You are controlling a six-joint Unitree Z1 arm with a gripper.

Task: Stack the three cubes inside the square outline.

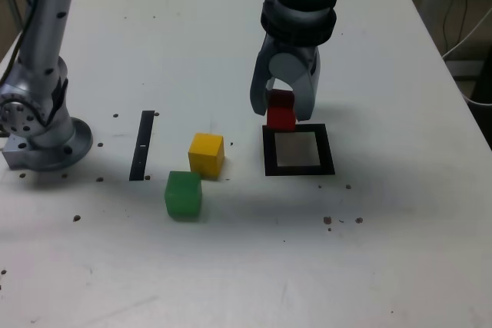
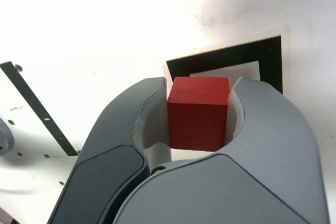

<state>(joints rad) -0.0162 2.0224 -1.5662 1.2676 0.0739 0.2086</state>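
While pinched between the grey jaws, a matte red cube (image 2: pixel 198 113), plain-faced, sharp-edged.

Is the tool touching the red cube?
Touching. In the wrist view both jaws of the tool press flat against opposite faces of the red cube, with no gap visible.

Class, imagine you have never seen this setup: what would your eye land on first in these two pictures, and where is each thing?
First, the end effector shut on the red cube, at the far edge of the black square outline on the white table. Next, the yellow cube and green cube, close together on the exterior view's left of the outline, with a thin black strip further left.
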